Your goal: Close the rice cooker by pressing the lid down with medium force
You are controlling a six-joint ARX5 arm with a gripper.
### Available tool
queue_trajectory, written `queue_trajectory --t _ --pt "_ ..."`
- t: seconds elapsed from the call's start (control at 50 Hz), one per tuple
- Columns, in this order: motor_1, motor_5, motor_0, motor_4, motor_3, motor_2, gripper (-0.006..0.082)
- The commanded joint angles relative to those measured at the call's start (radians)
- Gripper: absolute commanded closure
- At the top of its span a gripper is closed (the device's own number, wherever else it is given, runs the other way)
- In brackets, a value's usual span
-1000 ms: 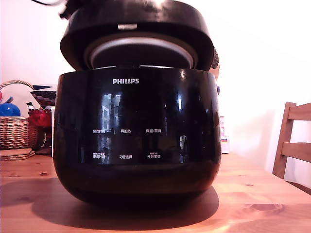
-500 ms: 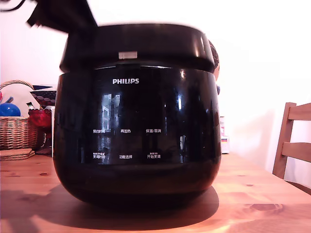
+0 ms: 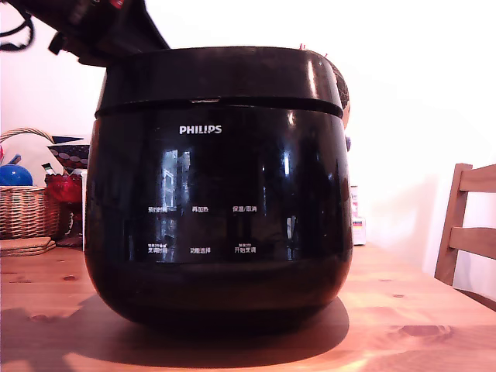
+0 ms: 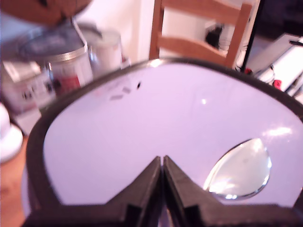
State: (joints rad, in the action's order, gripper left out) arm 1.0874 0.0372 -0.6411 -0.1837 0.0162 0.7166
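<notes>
Glossy black rounded rice cooker point(image 3: 218, 225) with white PHILIPS logo sits centre on the wooden table point(image 3: 418, 318). Its round black lid point(image 3: 221, 77) lies flat down on the body, thin seam showing. Black gripper point(image 4: 163, 163) over the pale lid top point(image 4: 165, 127), fingers point(image 4: 149, 182) pressed together, holding nothing. Wicker basket point(image 3: 23, 209) at the exterior view's left

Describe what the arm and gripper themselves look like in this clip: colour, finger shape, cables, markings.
The gripper is matte black, with two wedge-shaped fingers that taper to narrow tips in the wrist view. In the exterior view only a black, angular stretch of the arm shows at top left, with a black cable looping beside it and a small red spot. No readable markings.
</notes>
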Motion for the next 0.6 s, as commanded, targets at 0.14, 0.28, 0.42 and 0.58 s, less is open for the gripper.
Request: queue_trajectory --t 0.14,0.28,0.42,0.58 --pt "0.031 0.045 -0.016 0.099 0.026 -0.161 0.0787" --pt "0.031 0.045 -0.016 0.114 0.101 -0.244 0.0787" --pt "0.032 0.044 -0.017 0.109 0.142 -0.3 0.0787" --pt "0.033 0.045 -0.03 0.086 0.131 -0.307 0.0787"
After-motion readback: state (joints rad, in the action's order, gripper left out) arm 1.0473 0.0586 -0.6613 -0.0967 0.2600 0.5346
